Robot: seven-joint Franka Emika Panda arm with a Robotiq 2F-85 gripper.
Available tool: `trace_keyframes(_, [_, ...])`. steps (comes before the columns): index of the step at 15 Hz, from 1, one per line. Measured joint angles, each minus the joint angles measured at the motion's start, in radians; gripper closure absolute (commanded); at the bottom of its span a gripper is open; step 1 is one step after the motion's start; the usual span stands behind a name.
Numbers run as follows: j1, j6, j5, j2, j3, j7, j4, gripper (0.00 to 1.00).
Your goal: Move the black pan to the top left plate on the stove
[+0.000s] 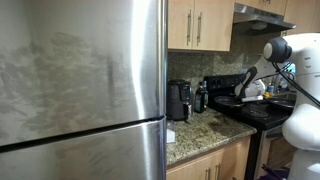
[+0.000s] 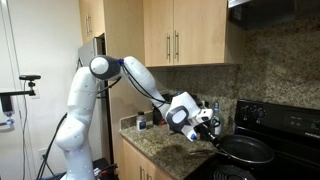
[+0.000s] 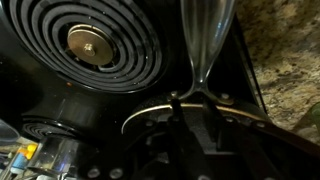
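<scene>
Where the granite counter [image 2: 165,150] ends against the stove [image 2: 285,120], the black pan [image 2: 246,150] sits just past that end edge, over the side of the cooktop nearest the counter. From here I cannot tell whether it rests on the stove or hangs a little above it. The white arm reaches out across the counter's front edge, and the gripper [image 2: 207,128] is right at the pan's handle [image 2: 218,140], over the corner where counter and stove meet. I cannot tell whether its jaws are apart or closed on the handle: both exterior views show it too small, and the wrist view shows only dark mechanism at the bottom.

In the wrist view the handle runs up the middle as a pale tapering strip, narrowing to a curved rim. A coil burner [image 3: 90,45] lies to one side of it and speckled granite to the other.

In an exterior view a black kitchen appliance [image 1: 178,100] stands toward the counter's back edge, between the steel fridge [image 1: 80,80] and the stove. The pan is well apart from it.
</scene>
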Motion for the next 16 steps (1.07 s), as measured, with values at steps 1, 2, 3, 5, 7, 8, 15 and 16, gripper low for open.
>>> trace_keyframes(1, [0.000,0.000,0.008,0.003,-0.001,0.006,0.006,0.58])
trace_keyframes(2, [0.000,0.000,0.014,0.004,-0.002,0.012,0.011,0.57])
trace_keyframes(3, [0.000,0.000,0.015,0.004,-0.003,0.021,0.014,0.49])
trace_keyframes(5, [0.000,0.000,0.025,0.002,-0.003,0.023,0.017,0.34])
trace_keyframes(7, [-0.001,-0.005,0.026,-0.009,0.000,0.005,0.014,0.18])
trace_keyframes(8, [-0.001,-0.013,0.025,-0.019,0.003,-0.011,0.009,0.11])
trace_keyframes(15, [-0.037,-0.321,0.104,-0.130,0.058,-0.148,-0.041,0.00])
trace_keyframes(16, [-0.037,-0.329,0.104,-0.133,0.057,-0.147,-0.042,0.00])
